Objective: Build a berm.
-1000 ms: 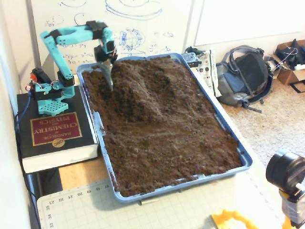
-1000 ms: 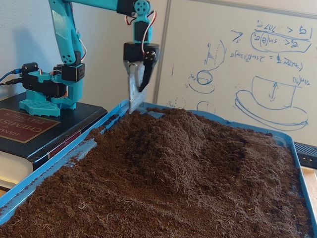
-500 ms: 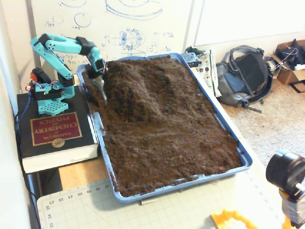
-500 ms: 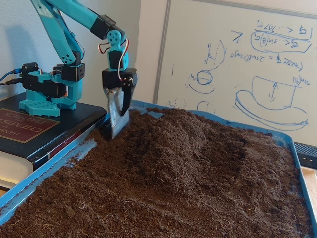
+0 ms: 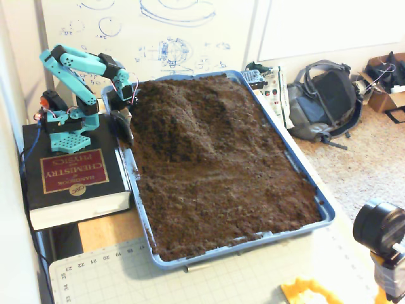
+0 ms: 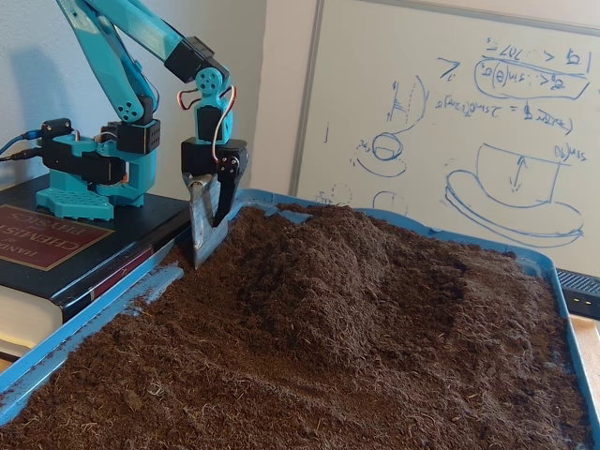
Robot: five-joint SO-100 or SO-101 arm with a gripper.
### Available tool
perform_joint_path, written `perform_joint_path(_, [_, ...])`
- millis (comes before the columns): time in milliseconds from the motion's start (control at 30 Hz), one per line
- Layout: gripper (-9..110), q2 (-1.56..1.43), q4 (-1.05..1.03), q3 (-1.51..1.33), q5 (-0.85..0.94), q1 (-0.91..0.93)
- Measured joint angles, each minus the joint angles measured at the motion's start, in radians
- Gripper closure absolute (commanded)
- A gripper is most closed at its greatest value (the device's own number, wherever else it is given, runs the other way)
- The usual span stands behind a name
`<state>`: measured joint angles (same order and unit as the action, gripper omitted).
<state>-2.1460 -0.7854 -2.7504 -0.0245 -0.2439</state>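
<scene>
Beside the claw (image 5: pixel 124 130), a dark book (image 5: pixel 73 177) reads "Handbook of Chemistry and Physics," upside down. Well in front, a cutting mat (image 5: pixel 126 278) shows ruler numbers 17 to 23.

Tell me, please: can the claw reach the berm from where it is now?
Probably yes. The claw stands at the tray's left edge, right beside the berm, with only loose soil between them.

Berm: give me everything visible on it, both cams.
The berm is a rounded mound of loose, dark brown crumbly soil, higher than the flatter, faintly rippled soil around it. It sits at the far end of the blue tray, nearest the arm. The claw stands at its left foot in the low fixed view, tips at the soil.
</scene>
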Motion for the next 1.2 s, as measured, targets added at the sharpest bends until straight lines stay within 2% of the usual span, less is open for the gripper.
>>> perform_joint_path(200, [101, 0.003, 0.003, 0.0, 0.0, 0.0])
perform_joint_path(367, [101, 0.117, 0.04, 0.025, 0.0, 0.0])
perform_joint_path(700, [101, 0.433, 0.155, 0.258, 0.0, -0.002])
perform_joint_path(1200, [101, 0.733, 0.152, 0.56, 0.008, 0.017])
